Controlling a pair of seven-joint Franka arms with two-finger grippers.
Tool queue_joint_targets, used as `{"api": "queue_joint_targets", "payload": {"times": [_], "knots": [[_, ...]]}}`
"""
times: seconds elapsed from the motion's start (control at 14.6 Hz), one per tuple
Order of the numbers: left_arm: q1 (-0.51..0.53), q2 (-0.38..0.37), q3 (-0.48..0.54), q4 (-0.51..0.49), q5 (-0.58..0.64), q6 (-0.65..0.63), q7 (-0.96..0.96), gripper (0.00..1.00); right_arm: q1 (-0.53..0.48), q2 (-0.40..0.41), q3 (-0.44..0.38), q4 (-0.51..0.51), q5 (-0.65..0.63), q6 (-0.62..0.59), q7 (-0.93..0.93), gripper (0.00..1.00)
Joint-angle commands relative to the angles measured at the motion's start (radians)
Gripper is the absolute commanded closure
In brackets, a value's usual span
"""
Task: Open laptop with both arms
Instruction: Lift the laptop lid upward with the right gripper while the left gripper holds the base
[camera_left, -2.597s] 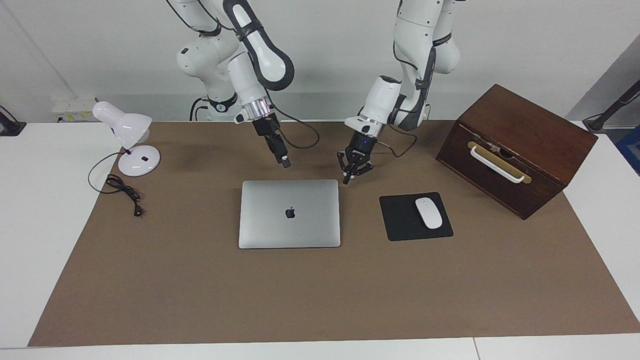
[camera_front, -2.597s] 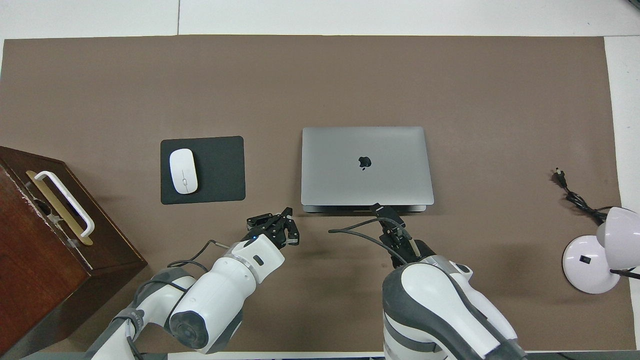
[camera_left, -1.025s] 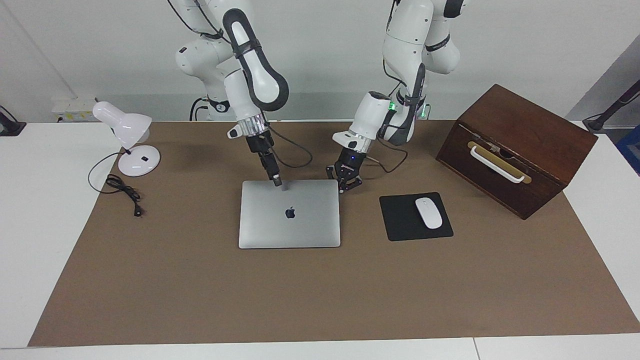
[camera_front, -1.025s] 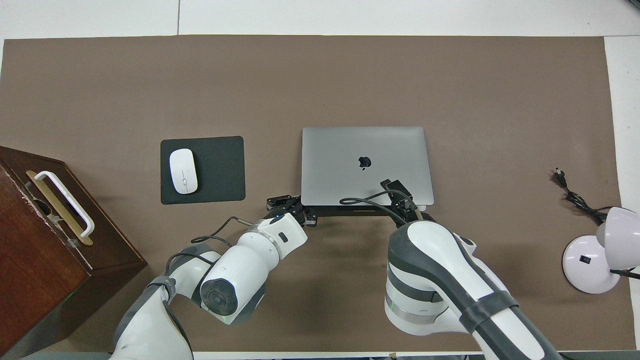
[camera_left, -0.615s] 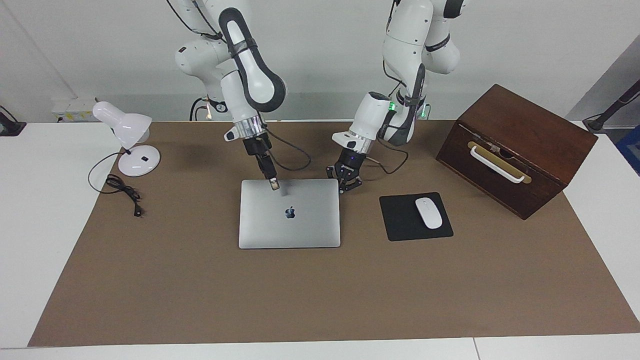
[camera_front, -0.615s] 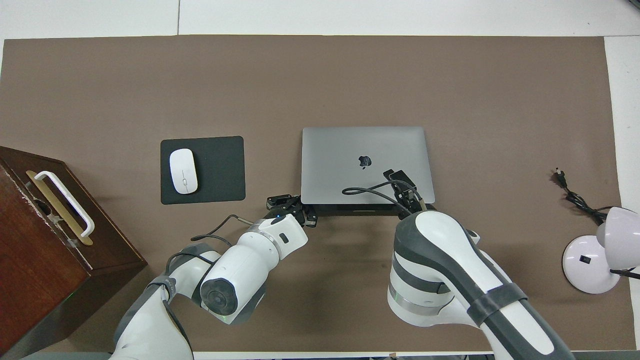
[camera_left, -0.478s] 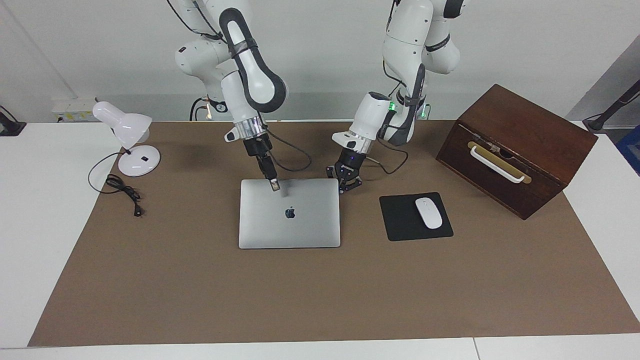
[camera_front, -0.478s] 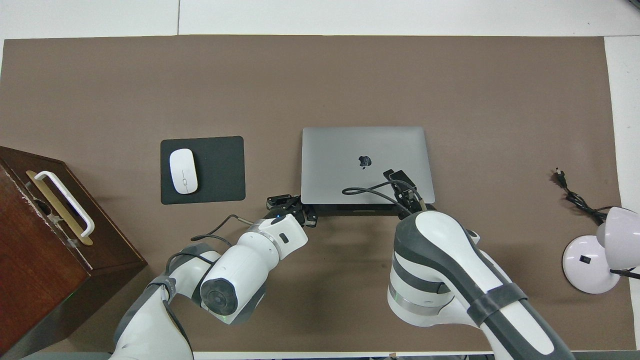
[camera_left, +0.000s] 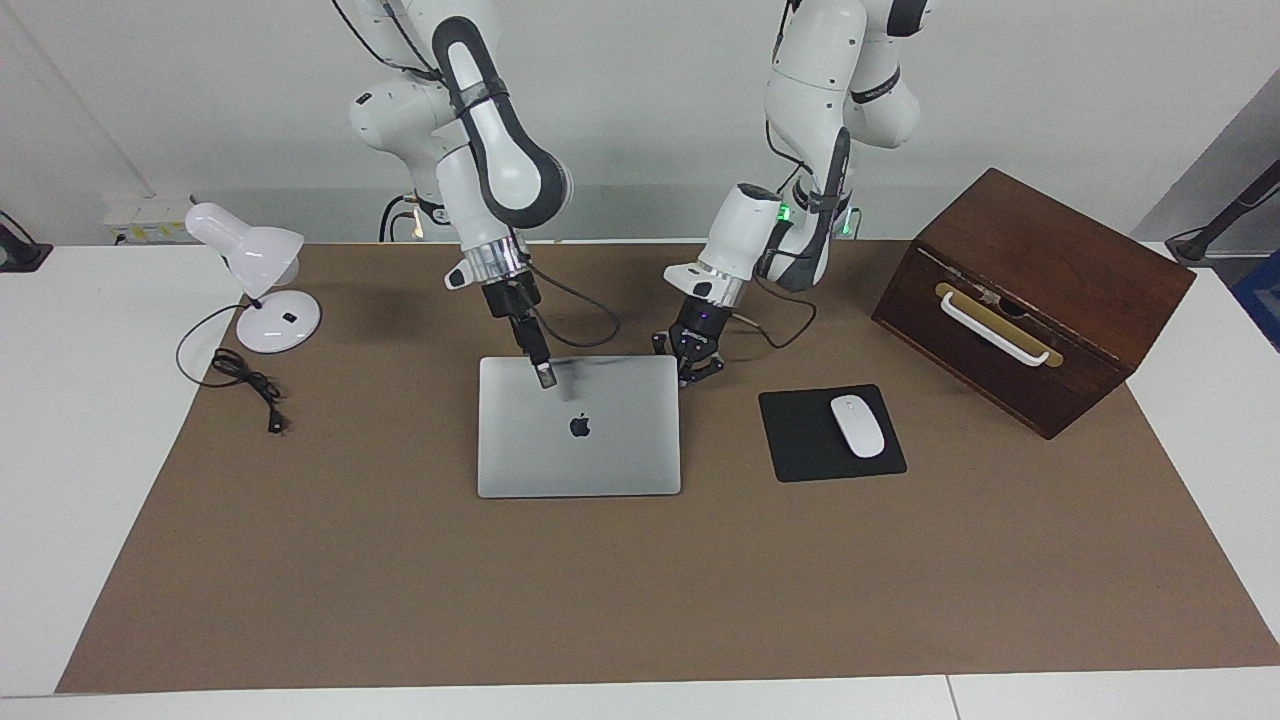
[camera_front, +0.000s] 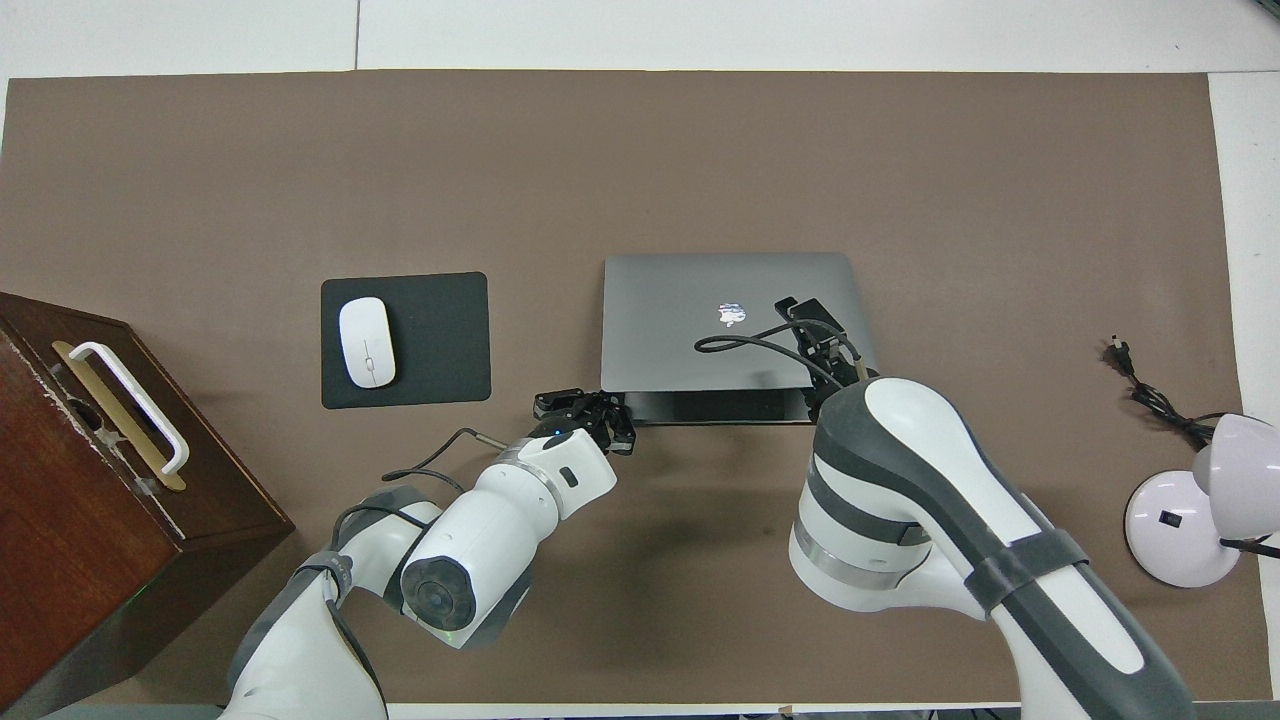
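While the left gripper (camera_left: 697, 366), its fingers spread, braced the thin silver-grey laptop's (camera_left: 580, 440) robot-side corner, the right gripper (camera_left: 543, 375), clamped on the lid's edge, had raised it further, so opening was under way.

- No words or numbers can be read anywhere.
- The only sign is a dark apple logo (camera_left: 580, 426) on the lid of the laptop (camera_left: 579, 453).

Laptop (camera_left: 579, 440): smooth matt silver-grey metal lid, dark logo.
Table cover (camera_left: 640, 580): matt brown, paper-like.
Mouse pad (camera_left: 800, 440): matt black, cloth-like.
Mouse (camera_left: 857, 425): glossy white plastic.
Box (camera_left: 1040, 290): dark polished wood, white handle.
Lamp (camera_left: 255, 280): glossy white.
Arms (camera_left: 500, 160): glossy white shells, grey panels.
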Motion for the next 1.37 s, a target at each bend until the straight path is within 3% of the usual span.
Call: {"api": "queue_joint_targets", "payload": {"times": [0.0, 0.68, 1.3], "knots": [[-0.021, 0.035, 0.012, 0.022, -0.002, 0.016, 0.013, 1.0, -0.059, 0.041, 0.001, 0.077, -0.016, -0.042, -0.045, 0.0], [-0.021, 0.035, 0.012, 0.022, -0.002, 0.017, 0.013, 1.0, -0.147, 0.064, 0.001, 0.136, -0.108, -0.114, -0.052, 0.0], [-0.021, 0.035, 0.012, 0.02, -0.002, 0.017, 0.014, 1.0, -0.199, 0.12, 0.0, 0.263, -0.22, -0.15, -0.055, 0.0]]}}
